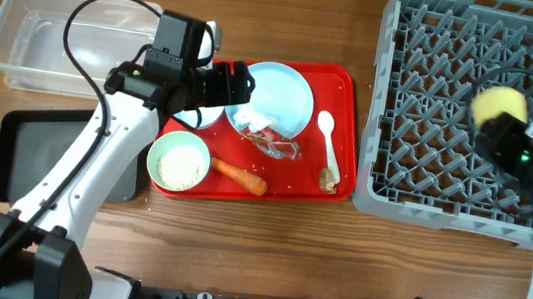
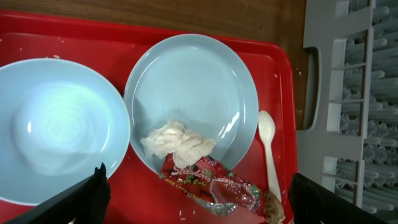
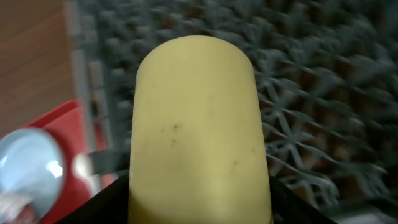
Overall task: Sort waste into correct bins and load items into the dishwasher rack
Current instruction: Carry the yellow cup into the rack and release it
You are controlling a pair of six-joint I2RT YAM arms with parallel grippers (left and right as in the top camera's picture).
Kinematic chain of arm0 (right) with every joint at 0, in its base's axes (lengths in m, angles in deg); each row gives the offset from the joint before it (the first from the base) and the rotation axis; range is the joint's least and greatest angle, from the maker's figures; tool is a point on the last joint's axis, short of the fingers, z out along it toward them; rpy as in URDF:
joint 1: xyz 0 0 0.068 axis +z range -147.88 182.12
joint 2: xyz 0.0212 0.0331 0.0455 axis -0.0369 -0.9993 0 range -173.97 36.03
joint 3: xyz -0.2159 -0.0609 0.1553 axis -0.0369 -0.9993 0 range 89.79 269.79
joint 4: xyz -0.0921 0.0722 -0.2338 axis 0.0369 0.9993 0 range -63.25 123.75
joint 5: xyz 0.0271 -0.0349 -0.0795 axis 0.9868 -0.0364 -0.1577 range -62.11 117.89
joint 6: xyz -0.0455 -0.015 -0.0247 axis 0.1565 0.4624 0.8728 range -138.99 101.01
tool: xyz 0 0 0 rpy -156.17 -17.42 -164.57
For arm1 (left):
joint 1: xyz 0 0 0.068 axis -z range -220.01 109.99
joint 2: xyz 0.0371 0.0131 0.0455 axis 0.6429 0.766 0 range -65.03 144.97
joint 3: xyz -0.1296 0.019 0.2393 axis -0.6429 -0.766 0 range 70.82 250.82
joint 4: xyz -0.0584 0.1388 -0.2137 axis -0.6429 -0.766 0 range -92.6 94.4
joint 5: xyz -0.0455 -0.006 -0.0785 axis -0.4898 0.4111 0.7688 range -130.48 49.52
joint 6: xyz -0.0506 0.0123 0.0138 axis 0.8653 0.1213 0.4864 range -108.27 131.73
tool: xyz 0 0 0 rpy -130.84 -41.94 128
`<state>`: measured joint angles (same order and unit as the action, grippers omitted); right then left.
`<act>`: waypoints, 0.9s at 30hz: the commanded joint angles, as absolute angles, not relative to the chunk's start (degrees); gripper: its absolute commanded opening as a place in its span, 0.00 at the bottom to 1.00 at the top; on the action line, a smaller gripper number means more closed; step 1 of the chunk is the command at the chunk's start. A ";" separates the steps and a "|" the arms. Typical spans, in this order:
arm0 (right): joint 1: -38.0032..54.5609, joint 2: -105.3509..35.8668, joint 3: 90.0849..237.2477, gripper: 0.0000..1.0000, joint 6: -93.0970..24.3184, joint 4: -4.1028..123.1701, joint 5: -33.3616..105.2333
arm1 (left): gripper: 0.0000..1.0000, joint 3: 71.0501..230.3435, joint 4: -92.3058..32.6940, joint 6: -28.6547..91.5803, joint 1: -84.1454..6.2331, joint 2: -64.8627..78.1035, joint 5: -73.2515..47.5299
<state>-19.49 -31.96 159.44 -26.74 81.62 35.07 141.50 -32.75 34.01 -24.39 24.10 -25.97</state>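
My left gripper (image 1: 238,86) is open and empty above the red tray (image 1: 349,88), over the pale blue plate (image 1: 288,97) and the white-blue bowl (image 2: 56,130). In the left wrist view its fingers (image 2: 199,205) straddle the crumpled red-and-white wrapper (image 2: 211,183), which lies at the plate's (image 2: 199,81) near rim. The carrot (image 1: 240,176), the pale green bowl (image 1: 179,160) holding rice, the white spoon (image 1: 328,141) and the brown bit (image 1: 327,181) lie on the tray. My right gripper (image 1: 506,122) is shut on the yellow cup (image 3: 199,124) above the grey rack (image 1: 452,110).
The clear tub (image 1: 58,35) stands at the back left. The black tray (image 1: 30,148) lies in front of it, partly under my left arm. A white crumpled tissue (image 2: 177,143) sits on the plate. The rack's wall borders the red tray's right edge.
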 commanded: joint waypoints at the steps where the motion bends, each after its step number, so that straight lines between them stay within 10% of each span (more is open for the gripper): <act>1: -26.62 -36.87 160.29 0.41 -28.42 82.32 31.75 | 0.93 142.15 -32.96 32.92 -24.48 23.37 -27.31; 15: -38.22 -51.76 160.29 0.42 -29.52 80.75 31.75 | 0.93 142.13 -33.05 32.92 -24.48 23.37 -27.31; 22: -38.27 -52.98 160.29 1.00 -29.67 76.77 36.97 | 0.94 142.13 -33.25 32.92 -24.48 23.37 -27.31; 27: -38.24 -50.95 161.12 1.00 -31.33 74.15 44.27 | 0.96 142.13 -33.97 32.89 -24.48 23.37 -27.33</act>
